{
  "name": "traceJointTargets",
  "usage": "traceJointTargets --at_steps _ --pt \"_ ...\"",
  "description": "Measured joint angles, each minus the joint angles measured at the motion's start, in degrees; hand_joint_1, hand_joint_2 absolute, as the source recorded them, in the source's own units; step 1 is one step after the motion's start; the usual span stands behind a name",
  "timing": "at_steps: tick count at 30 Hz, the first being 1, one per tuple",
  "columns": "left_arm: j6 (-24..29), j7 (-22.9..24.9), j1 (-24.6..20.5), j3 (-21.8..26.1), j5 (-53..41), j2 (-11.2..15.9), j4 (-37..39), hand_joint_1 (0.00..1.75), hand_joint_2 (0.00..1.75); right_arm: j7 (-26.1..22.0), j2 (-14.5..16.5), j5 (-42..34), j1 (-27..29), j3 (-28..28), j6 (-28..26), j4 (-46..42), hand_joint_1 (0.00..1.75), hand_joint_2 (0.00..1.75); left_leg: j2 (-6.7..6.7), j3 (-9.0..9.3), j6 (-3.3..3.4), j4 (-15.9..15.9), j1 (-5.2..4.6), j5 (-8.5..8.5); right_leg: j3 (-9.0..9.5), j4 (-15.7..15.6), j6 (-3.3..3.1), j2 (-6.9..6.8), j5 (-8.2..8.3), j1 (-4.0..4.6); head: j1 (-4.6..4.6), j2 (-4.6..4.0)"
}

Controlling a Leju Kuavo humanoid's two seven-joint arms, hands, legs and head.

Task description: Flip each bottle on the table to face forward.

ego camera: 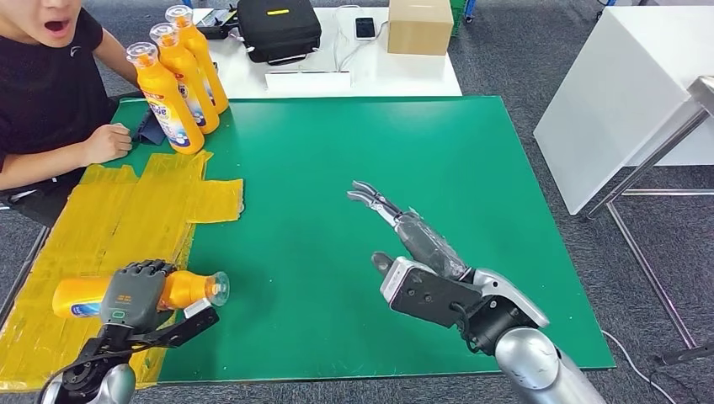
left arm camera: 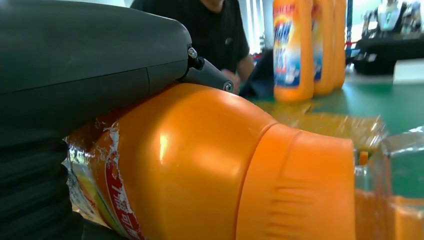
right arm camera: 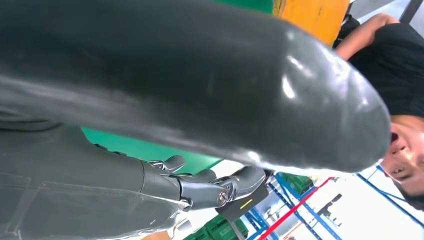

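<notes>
The left hand (ego camera: 135, 295) grips a lying orange bottle (ego camera: 189, 289) around its middle, fingers wrapped over it, at the near left corner of the counter (ego camera: 438, 160), above the yellow tape patch (ego camera: 126, 219). Its clear cap points toward the counter's centre. The right hand (ego camera: 404, 244) hovers over the green surface, fingers stretched apart, holding nothing. 3 upright bottles (ego camera: 173, 105) stand at the far left beside a person's hand (ego camera: 108, 143). The left wrist view shows the held bottle's torn label (left arm camera: 112, 180) up close.

orange bottles (ego camera: 177, 84) with clear caps, green table (ego camera: 404, 168), yellow tape patch (ego camera: 109, 227), grey left hand (ego camera: 135, 293)
</notes>
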Motion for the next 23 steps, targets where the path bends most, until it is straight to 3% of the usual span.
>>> traceJointTargets --at_steps 3,4,15,21,23 --pt "-2.00 1.25 -0.85 -0.05 -1.54 0.73 2.55 0.00 0.44 0.01 -0.27 -0.22 -0.02 0.09 0.29 -0.02 0.00 0.00 -0.02 0.02 0.00 0.00 0.00 0.00 0.04 0.00 0.00 -0.02 0.00 0.00 -0.01 0.00" --pt "-2.70 1.84 -1.19 -0.08 -2.13 0.98 3.10 0.00 0.00 0.02 -0.34 -0.26 -0.03 0.12 0.42 -0.02 0.00 0.00 -0.03 0.03 0.00 0.00 0.00 0.00 0.06 0.00 0.00 -0.02 0.00 0.00 -0.01 0.00" --pt "-2.31 3.33 -1.41 -0.11 -3.38 2.30 3.40 0.00 0.00 0.16 -0.96 -0.08 0.14 0.18 0.78 -0.02 0.00 0.00 -0.03 0.17 -0.01 -0.02 0.01 0.03 0.19 0.00 -0.01 -0.02 -0.01 0.01 0.00 0.00" --pt "12.98 0.30 1.10 0.69 -0.16 0.99 -0.93 0.00 0.00 0.16 -1.19 0.93 1.00 0.26 0.58 -0.02 0.00 0.00 -0.04 0.06 0.00 -0.01 -0.03 0.01 0.10 0.00 0.01 -0.02 0.00 -0.03 0.00 0.00" --pt "15.81 -0.47 1.55 1.18 0.81 0.42 -2.10 0.00 0.00 0.16 -1.27 1.14 1.15 0.33 0.52 -0.02 0.00 0.00 -0.03 0.04 0.01 -0.01 -0.03 0.00 0.08 0.00 0.01 -0.01 0.00 -0.03 0.00 0.00"
